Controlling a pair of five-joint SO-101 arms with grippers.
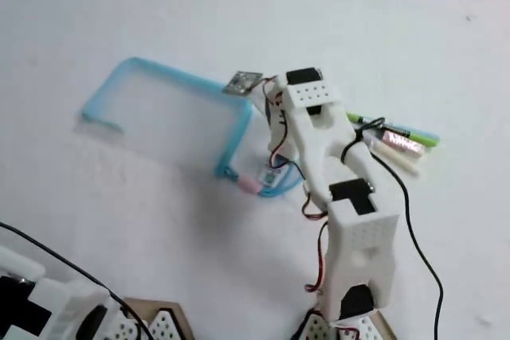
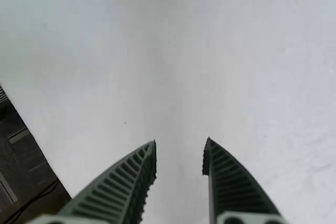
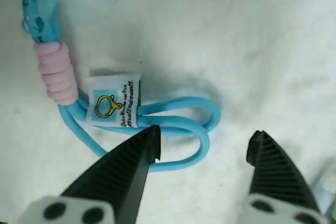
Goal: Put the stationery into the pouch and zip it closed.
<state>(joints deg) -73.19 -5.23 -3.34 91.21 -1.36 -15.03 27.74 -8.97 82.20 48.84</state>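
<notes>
Across the white table (image 1: 96, 228) from above, a blue-edged clear pouch (image 1: 171, 117) lies flat, with pens (image 1: 398, 139) near it. At the left wrist, the left gripper (image 2: 179, 153) hovers with fingers parted and empty. At the right wrist, the right gripper (image 3: 206, 142) spreads its fingers over the pouch's blue cord loop (image 3: 173, 104), grasping nothing.

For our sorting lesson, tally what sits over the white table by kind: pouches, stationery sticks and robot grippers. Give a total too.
Pouch: 1
Stationery sticks: 3 (green pen, pink stick, cream stick), partly hidden
Grippers: 2 (left gripper, right gripper), both open
Total: 6
</notes>
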